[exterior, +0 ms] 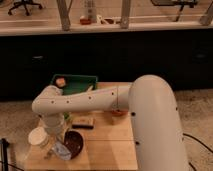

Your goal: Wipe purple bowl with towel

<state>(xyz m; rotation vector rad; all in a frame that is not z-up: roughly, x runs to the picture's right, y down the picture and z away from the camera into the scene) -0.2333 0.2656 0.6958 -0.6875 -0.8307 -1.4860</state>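
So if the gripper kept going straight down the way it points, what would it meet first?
Probably the towel, right below the gripper at the left edge of the purple bowl; depth is unclear, so they may or may not be touching.

The arm (90, 100) is white, smooth and a little shiny, like plastic. Its gripper (58, 141) hangs low over the left of the table (110, 147), which is pale, dull wood. The purple bowl (76, 142) looks smooth. The towel (61, 151) is soft cloth. The green tray (77, 82) looks like plastic.
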